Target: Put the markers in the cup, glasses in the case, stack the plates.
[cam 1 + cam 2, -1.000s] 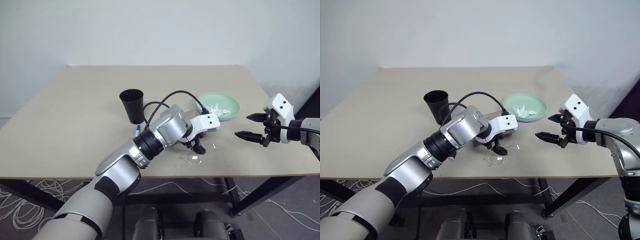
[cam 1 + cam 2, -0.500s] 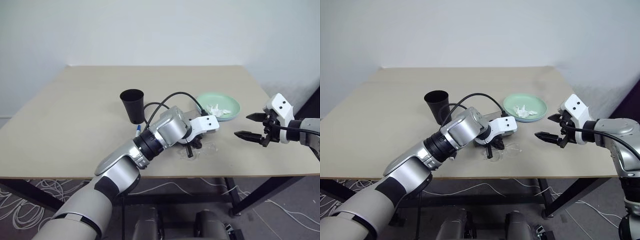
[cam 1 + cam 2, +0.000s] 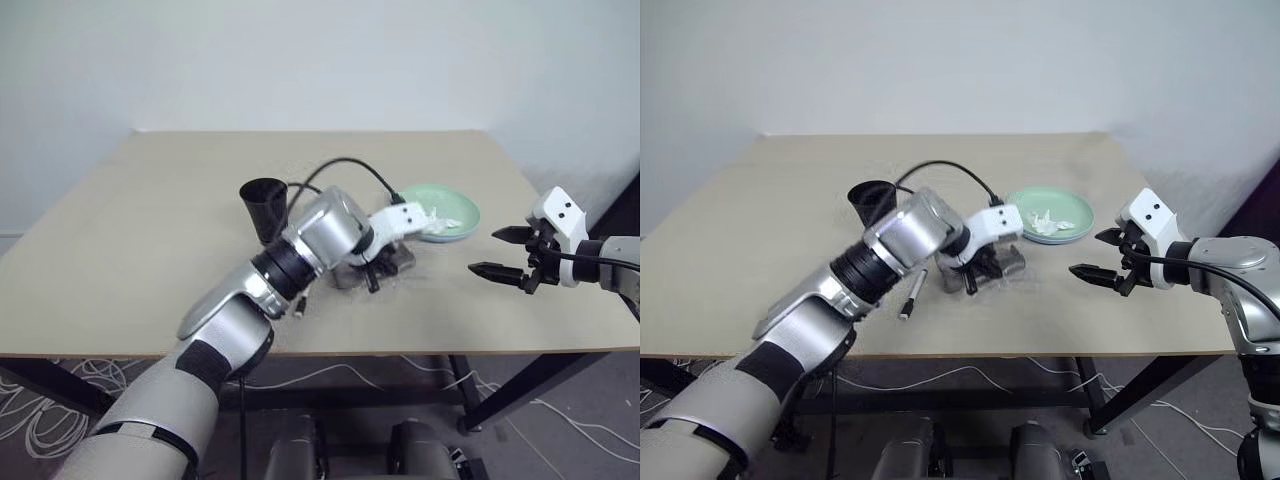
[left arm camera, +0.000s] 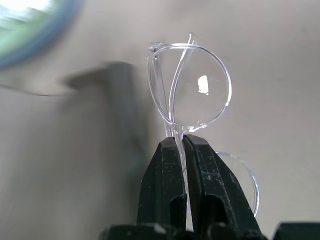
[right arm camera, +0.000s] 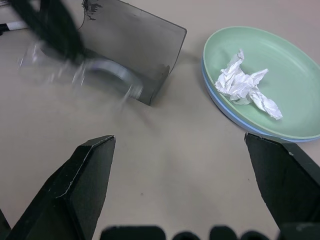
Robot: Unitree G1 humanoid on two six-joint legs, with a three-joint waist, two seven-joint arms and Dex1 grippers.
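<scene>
While my left arm reaches across the middle of the surface (image 3: 150, 230), my left tool (image 3: 374, 283) hangs just above the tabletop in front of the case (image 3: 385, 262), its two black fingers pinched together. The glasses are too faint to make out in the head views. The black cup (image 3: 264, 208) stands upright behind my forearm, and a black-capped marker (image 3: 908, 297) lies on the surface beside that forearm. Further to my right the plates (image 3: 452, 222) sit already stacked, mint green on top of light blue, with a crumpled white tissue (image 3: 437, 215) in the upper one. My right tool (image 3: 498, 251) hovers near the right edge of the surface, well apart from the plates, its fingers spread wide with nothing between them.

Looking along my left tool (image 4: 182, 145), I see the fingers clenched on the glasses (image 4: 192, 90): the clear frame is gripped where it meets the upper lens, that lens stands above the fingertips, and the other lens peeks out beside one finger (image 4: 215, 180).

From my right wrist, the two released fingers (image 5: 85, 185) frame the grey case (image 5: 130, 50), which stands open with its translucent lid raised. The stacked plates (image 5: 300, 120) lie just beside it, the tissue (image 5: 245, 85) in the green one. My left tool (image 5: 50, 25) shows as a dark blur over the case.
</scene>
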